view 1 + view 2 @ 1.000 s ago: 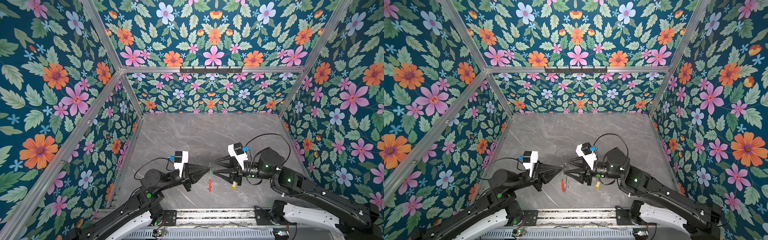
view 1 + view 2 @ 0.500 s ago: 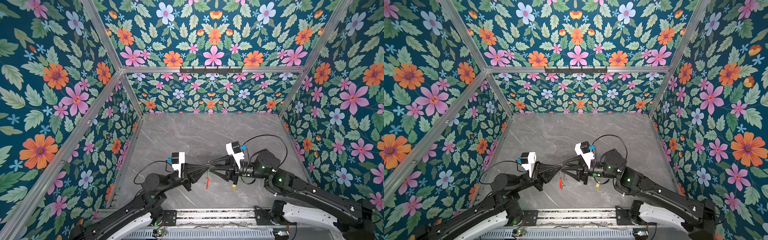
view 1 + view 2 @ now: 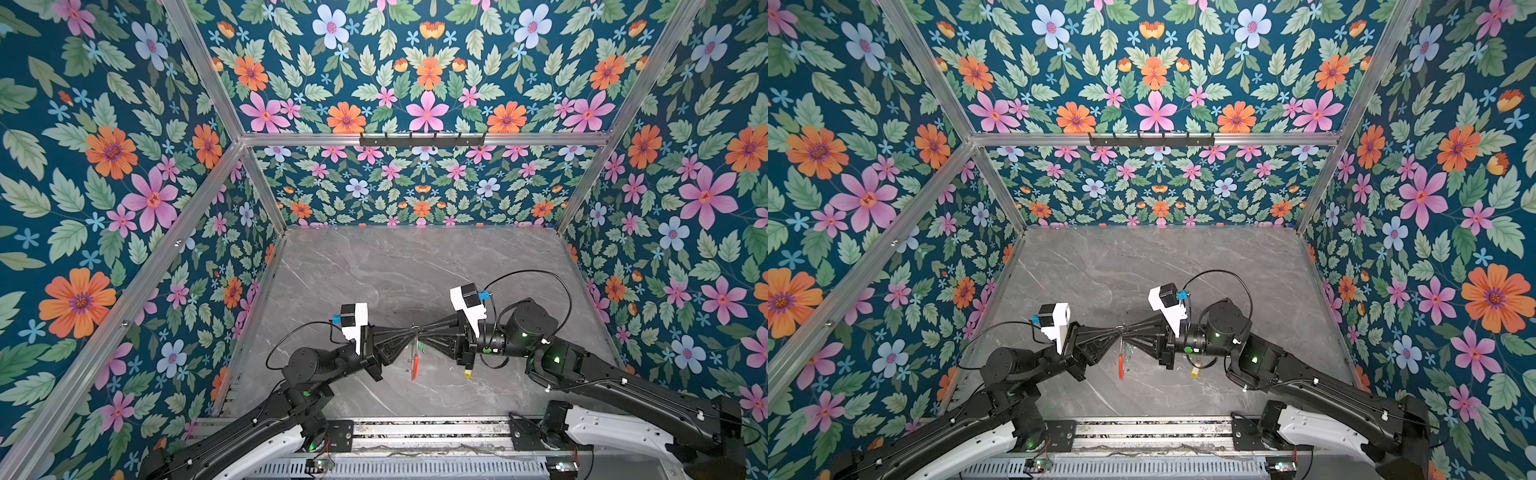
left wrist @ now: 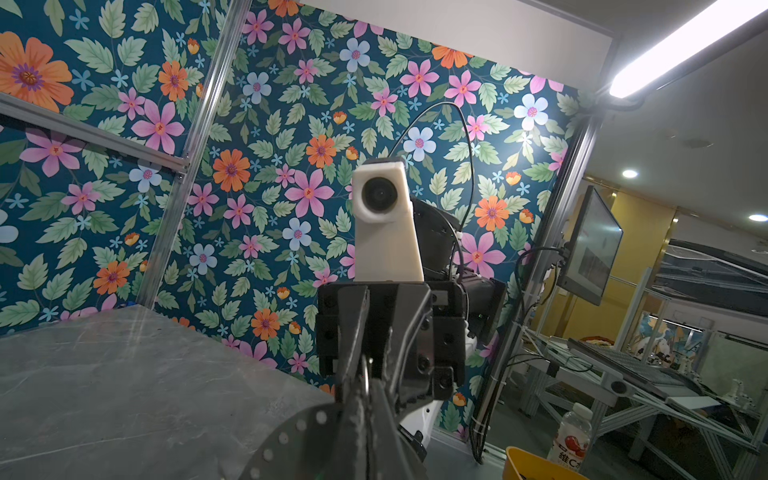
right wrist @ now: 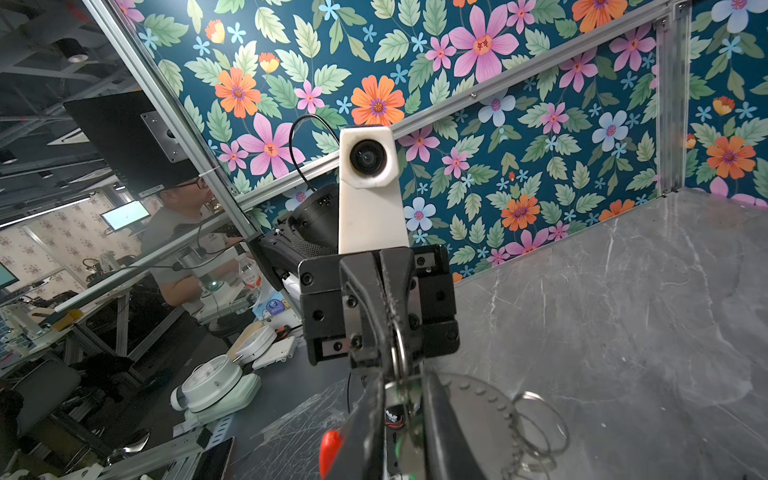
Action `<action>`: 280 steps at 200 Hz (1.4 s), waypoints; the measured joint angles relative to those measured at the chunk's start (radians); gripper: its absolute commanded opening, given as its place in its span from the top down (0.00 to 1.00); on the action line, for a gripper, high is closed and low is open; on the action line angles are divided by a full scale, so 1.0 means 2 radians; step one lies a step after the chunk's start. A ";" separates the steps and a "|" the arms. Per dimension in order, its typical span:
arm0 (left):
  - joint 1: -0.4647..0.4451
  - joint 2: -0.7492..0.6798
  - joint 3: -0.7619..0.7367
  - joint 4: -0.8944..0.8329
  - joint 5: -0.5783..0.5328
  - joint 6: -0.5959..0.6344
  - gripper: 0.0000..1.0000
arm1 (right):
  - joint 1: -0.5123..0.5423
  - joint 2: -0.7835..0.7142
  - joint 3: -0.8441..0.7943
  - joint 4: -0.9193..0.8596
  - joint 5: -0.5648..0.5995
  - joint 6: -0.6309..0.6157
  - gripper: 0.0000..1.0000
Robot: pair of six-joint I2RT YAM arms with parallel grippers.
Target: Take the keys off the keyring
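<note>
Floral wallpaper [image 3: 124, 166] in teal, pink and orange enclosed a grey marbled worktop [image 3: 415, 270]. Two black arms, the left arm [image 3: 316, 365] and the right arm [image 3: 582, 374], reached in from the near edge. Their two hands met tip to tip above the worktop's near middle.

One keyring [image 3: 414, 353] hung between them, edge-on in both top views, with its red sleeve [image 3: 413, 370] lowest. The left hand [image 3: 410, 331] was clamped on the ring's upper rim. The right hand [image 3: 420, 336] had its jaws narrow around the green-tagged key [image 5: 409, 444]; whether they pinched it could not be told.

In the right wrist view the keyring was a flat grey band with a row of small holes. It carried thin wire loops [image 5: 536, 424], too overlapped to count.

Two keys showed in all. The yellow-tagged key [image 3: 468, 374] lay on the worktop under the right hand.
</note>
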 measured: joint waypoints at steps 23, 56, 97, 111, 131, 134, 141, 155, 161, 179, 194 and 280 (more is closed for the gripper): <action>0.000 0.005 0.000 0.009 0.000 -0.001 1.00 | 0.000 0.002 0.003 0.000 0.001 0.000 0.91; 0.000 0.006 0.000 0.012 0.000 -0.002 0.97 | 0.000 0.002 0.006 -0.004 0.001 0.004 1.00; 0.000 -0.007 0.004 -0.007 0.000 -0.006 0.58 | 0.000 -0.005 0.016 -0.042 -0.001 -0.002 1.00; 0.000 -0.019 0.008 -0.031 0.000 -0.006 0.55 | 0.000 -0.010 0.023 -0.066 -0.001 -0.005 1.00; 0.000 -0.036 0.026 -0.078 0.000 -0.003 0.54 | 0.000 -0.013 0.042 -0.112 0.000 -0.019 1.00; 0.000 -0.039 0.029 -0.086 0.000 -0.003 0.54 | 0.000 -0.013 0.046 -0.121 0.000 -0.021 1.00; 0.000 -0.043 0.040 -0.108 0.001 0.001 0.54 | 0.000 -0.012 0.056 -0.141 0.000 -0.027 1.00; 0.000 -0.044 0.061 -0.150 0.002 0.007 0.53 | 0.000 -0.010 0.072 -0.180 0.000 -0.039 1.00; 0.000 -0.044 0.070 -0.171 0.005 0.012 0.53 | 0.000 -0.009 0.080 -0.201 0.001 -0.046 1.00; 0.000 -0.042 0.090 -0.229 0.012 0.020 0.53 | 0.000 -0.005 0.099 -0.249 0.001 -0.062 1.00; 0.000 -0.038 0.107 -0.273 0.016 0.028 0.52 | 0.000 -0.001 0.114 -0.285 0.002 -0.074 1.00; 0.000 0.012 0.167 -0.392 0.068 0.064 0.61 | 0.000 0.027 0.170 -0.391 0.003 -0.113 1.00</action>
